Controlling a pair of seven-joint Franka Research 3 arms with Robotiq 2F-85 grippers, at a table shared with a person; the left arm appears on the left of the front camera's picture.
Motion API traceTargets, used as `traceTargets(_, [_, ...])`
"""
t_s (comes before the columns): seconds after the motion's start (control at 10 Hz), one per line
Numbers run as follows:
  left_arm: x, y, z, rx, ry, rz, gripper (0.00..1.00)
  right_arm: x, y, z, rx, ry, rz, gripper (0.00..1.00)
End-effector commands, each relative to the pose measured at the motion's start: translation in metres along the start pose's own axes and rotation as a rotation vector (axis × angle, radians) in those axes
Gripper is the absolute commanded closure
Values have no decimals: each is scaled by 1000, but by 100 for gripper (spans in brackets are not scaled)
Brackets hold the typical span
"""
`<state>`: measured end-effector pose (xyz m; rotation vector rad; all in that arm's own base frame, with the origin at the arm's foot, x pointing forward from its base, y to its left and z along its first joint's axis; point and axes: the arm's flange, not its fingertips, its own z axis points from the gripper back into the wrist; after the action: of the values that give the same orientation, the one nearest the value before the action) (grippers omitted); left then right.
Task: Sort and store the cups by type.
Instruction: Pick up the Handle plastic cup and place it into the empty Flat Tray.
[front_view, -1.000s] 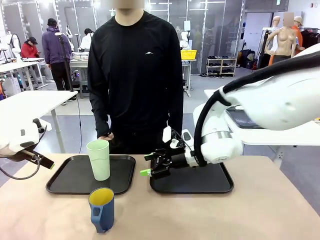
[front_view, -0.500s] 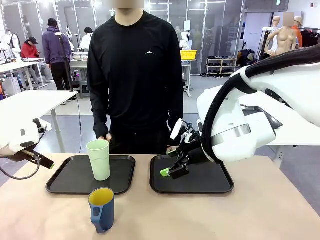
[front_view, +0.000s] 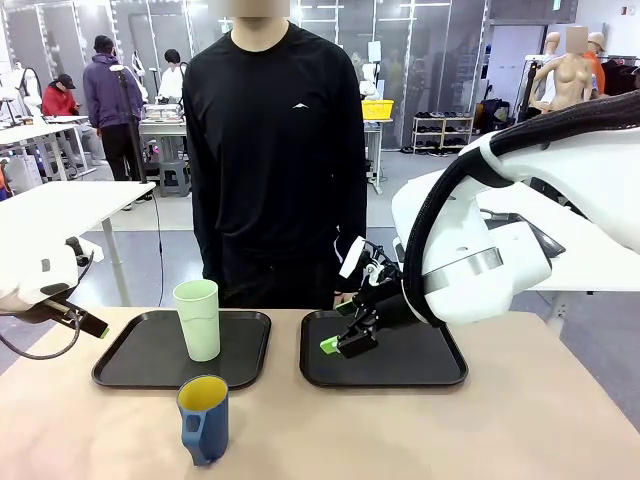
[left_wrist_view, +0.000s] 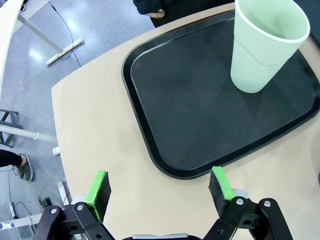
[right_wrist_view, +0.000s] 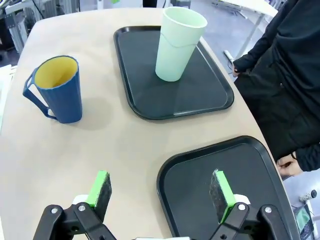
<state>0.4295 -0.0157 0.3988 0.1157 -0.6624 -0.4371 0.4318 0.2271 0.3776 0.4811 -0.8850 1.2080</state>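
On L tray (front_view: 135, 368), tumbler (front_view: 198, 318); mug (front_view: 204, 418) off-tray; R gripper (right_wrist_view: 160, 191) looks open.

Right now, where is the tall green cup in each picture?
Front view: the green cup stands left of middle, on a black tray.
Left wrist view: top right corner.
Right wrist view: top middle.
Shared landmark: that black tray under it.

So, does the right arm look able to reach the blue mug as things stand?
Probably yes: the right gripper is open and empty, and only bare table lies between it and the blue mug.
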Motion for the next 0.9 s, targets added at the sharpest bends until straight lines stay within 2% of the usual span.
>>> traceTargets(0.0, [0, 1, 0, 4, -2, -4, 0, -24, -16, 24, -10, 68, 15, 0])
traceTargets(0.2, [0, 1, 0, 4, -2, -4, 0, -61, -34, 69, -41, 195, 5, 0])
traceTargets(0.4, [0, 1, 0, 4, -2, -4, 0, -81, -36, 87, -19, 282, -20, 0])
traceTargets(0.6, [0, 1, 0, 4, -2, -4, 0, -101, -40, 104, -15, 334, -56, 0])
traceTargets(0.8, [0, 1, 0, 4, -2, -4, 0, -102, -44, 105, -81, 320, -78, 0])
